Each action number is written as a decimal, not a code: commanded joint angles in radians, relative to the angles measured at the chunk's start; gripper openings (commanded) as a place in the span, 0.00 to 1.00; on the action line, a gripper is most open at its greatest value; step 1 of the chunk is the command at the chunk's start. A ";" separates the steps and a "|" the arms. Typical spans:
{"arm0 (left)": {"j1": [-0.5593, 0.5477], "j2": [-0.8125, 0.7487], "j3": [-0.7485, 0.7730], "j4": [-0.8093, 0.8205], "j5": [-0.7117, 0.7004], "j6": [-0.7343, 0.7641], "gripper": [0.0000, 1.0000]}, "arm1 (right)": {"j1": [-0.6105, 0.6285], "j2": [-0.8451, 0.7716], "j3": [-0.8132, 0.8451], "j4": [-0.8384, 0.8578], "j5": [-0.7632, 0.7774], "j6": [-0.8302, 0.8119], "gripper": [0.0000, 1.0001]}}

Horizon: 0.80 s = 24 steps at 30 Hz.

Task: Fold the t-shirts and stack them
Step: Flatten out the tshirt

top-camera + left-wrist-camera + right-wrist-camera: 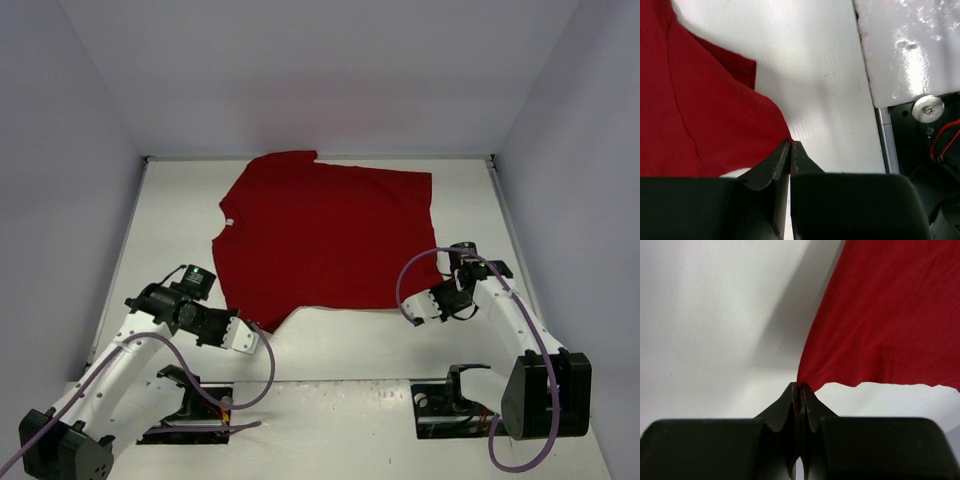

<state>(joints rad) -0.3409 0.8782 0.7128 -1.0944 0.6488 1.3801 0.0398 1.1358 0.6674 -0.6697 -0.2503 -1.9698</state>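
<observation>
A dark red t-shirt (325, 235) lies spread flat on the white table, its neck to the left. My left gripper (252, 334) is shut on the shirt's near left corner; in the left wrist view the cloth (705, 115) runs into the closed gripper (790, 144). My right gripper (420, 305) is shut on the near right corner; in the right wrist view the cloth (890, 325) rises from the closed gripper (801, 386) and is lifted a little off the table.
White walls close the table (350, 340) on the left, back and right. The arm bases (470, 395) sit on black mounts at the near edge. A raised white panel (910, 45) and a black mount show at the right of the left wrist view.
</observation>
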 commanded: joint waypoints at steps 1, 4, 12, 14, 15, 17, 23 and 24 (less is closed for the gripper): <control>-0.082 -0.035 0.045 -0.065 0.033 -0.057 0.00 | -0.009 0.017 0.033 -0.048 0.037 -0.054 0.00; -0.140 -0.067 0.034 -0.068 0.018 -0.089 0.00 | -0.012 0.013 0.027 -0.048 0.048 -0.083 0.00; -0.242 -0.102 0.050 -0.082 0.028 -0.188 0.00 | -0.029 0.017 0.023 -0.052 0.088 -0.126 0.00; -0.264 -0.120 0.046 -0.083 0.027 -0.207 0.00 | -0.031 0.003 0.013 -0.061 0.090 -0.145 0.00; -0.276 -0.126 0.044 -0.088 0.026 -0.212 0.00 | -0.031 -0.003 0.012 -0.068 0.096 -0.156 0.00; -0.290 -0.142 0.041 -0.088 0.022 -0.220 0.00 | -0.031 -0.012 0.001 -0.081 0.109 -0.169 0.00; -0.329 -0.142 0.046 -0.105 0.017 -0.214 0.00 | -0.032 -0.044 -0.020 -0.120 0.137 -0.216 0.00; -0.338 -0.141 0.046 -0.106 0.016 -0.214 0.00 | -0.031 -0.050 -0.021 -0.129 0.138 -0.227 0.00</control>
<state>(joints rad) -0.6551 0.7235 0.7238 -1.1584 0.6449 1.1739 0.0181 1.1127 0.6536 -0.7137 -0.1571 -1.9846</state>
